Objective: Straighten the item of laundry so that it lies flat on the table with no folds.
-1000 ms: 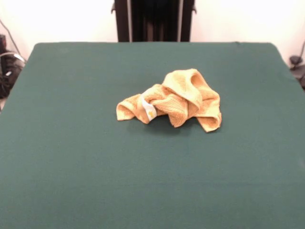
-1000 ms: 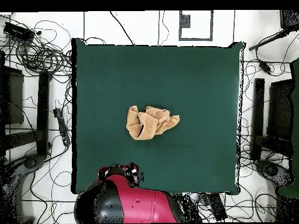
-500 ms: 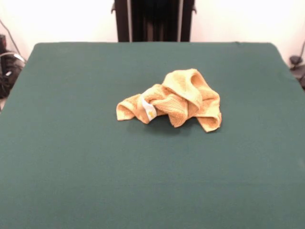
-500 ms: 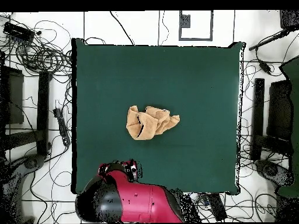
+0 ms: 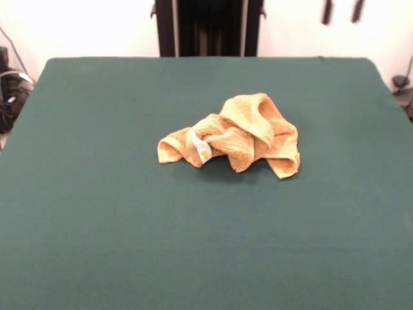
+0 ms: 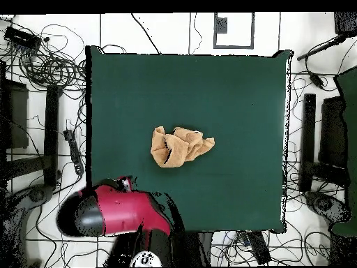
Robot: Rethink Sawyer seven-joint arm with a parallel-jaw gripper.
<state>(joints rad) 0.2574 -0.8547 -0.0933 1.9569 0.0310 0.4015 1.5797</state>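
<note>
The orange-yellow towel (image 5: 233,136) lies crumpled in a heap near the middle of the dark green table (image 5: 116,213). Its small white tag (image 5: 199,145) shows on the near left side of the heap. The towel also shows bunched up in the overhead view (image 6: 180,146). Only the two dark fingertips of my gripper (image 5: 341,11) show, at the top edge of the front view, above the table's far right corner. They stand apart and hold nothing. The gripper is far from the towel. In the overhead view the red arm (image 6: 115,211) reaches over the table's edge at lower left.
The black pedestal (image 5: 208,27) stands behind the table's far edge. Cables and stands (image 6: 42,63) lie on the floor all round the table (image 6: 230,91).
The arm has swung towards the lower left in the overhead view, and the gripper's tips have come into the front view at top right. The towel has not moved.
</note>
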